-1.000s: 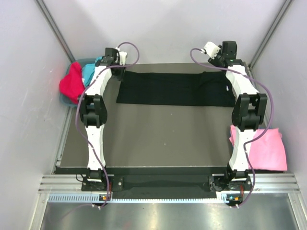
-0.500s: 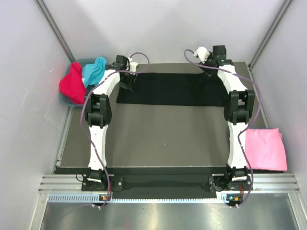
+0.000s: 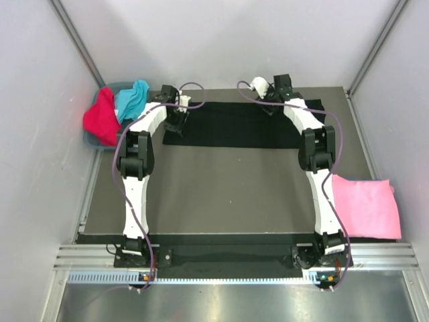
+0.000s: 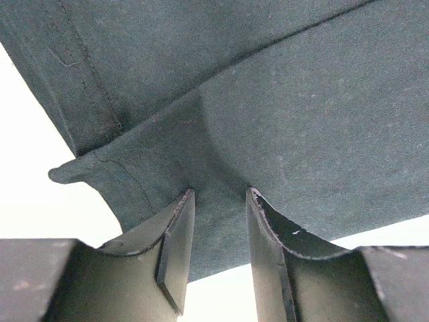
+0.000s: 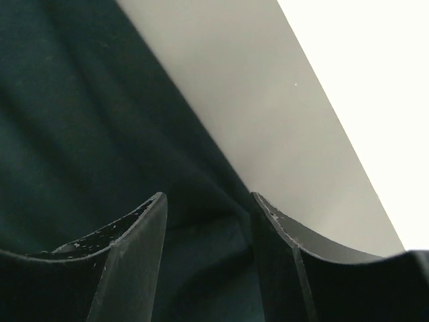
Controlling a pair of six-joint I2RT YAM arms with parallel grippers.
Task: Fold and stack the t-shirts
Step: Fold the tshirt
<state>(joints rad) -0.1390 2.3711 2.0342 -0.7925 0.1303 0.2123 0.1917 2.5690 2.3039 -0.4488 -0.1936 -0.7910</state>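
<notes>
Across the far half of the bench [image 3: 221,188] I see the black t-shirt [image 3: 234,127] lying as a long flat band that runs left to right. Both arms reach over it.

Left arm: the left fingers [image 3: 177,121] are at the band's left end. On the left wrist camera these fingers [image 4: 179,228] are part open over the black cloth [image 4: 301,100], beside a stitched hem. The cloth lies flat on the surface, with bright background showing past its edge.

Right arm: the right fingers [image 3: 271,107] sit over the band's far edge, right of its middle. On the right wrist camera these fingers [image 5: 144,228] are spread apart and released. Black cloth [image 5: 67,134] lies under and between them, with bare grey bench just beside it. I cannot tell whether the tips touch the cloth.

Other garments: the pink t-shirt [image 3: 365,208] lies flat at the near right corner, well apart from the black one. The red t-shirt [image 3: 99,117] and the turquoise t-shirt [image 3: 132,97] are heaped together in a bin [image 3: 90,139] off the far left corner of the bench, touching each other.
</notes>
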